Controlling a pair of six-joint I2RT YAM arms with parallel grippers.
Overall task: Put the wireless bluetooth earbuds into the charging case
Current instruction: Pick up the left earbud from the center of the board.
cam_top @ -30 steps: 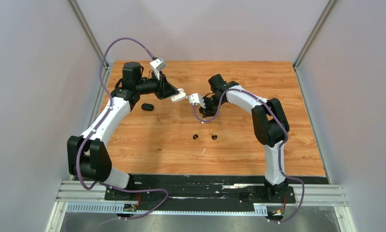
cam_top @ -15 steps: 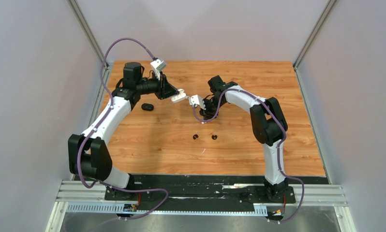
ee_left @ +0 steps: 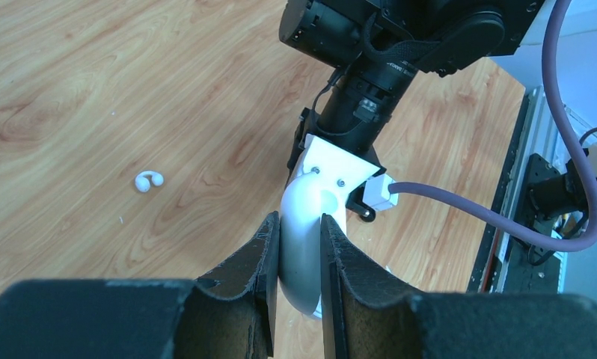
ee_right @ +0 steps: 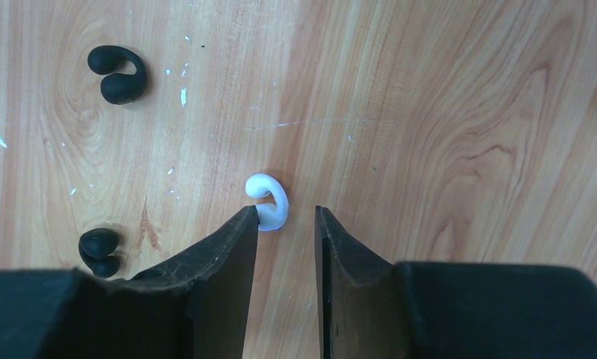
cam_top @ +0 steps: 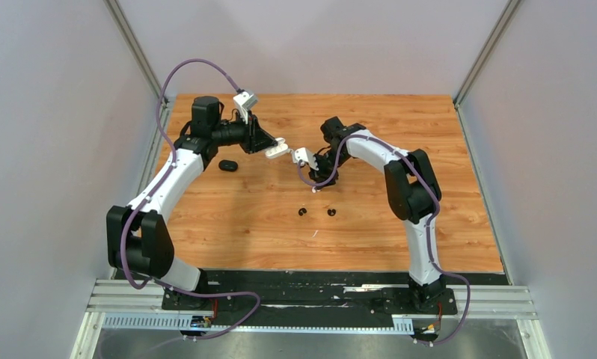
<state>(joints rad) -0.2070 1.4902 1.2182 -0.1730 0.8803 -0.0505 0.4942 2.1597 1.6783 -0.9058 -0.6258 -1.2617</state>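
One white bud (ee_right: 268, 200) lies on the table (ee_right: 445, 112), at the mouth of the right gripper (ee_right: 284, 217), whose jaws stand apart with one finger just beside it. Tiny, light, hard and glossy, curled like a hook, it will likely skid or flip if pinched off-centre; the thicker rounded end looks the surest hold, with the jaws low to the wood. Black buds (ee_right: 117, 73), two of them, lie well apart to one side. The left gripper (ee_left: 298, 221) pinches the white case (ee_left: 304, 258) edge-on, above the table
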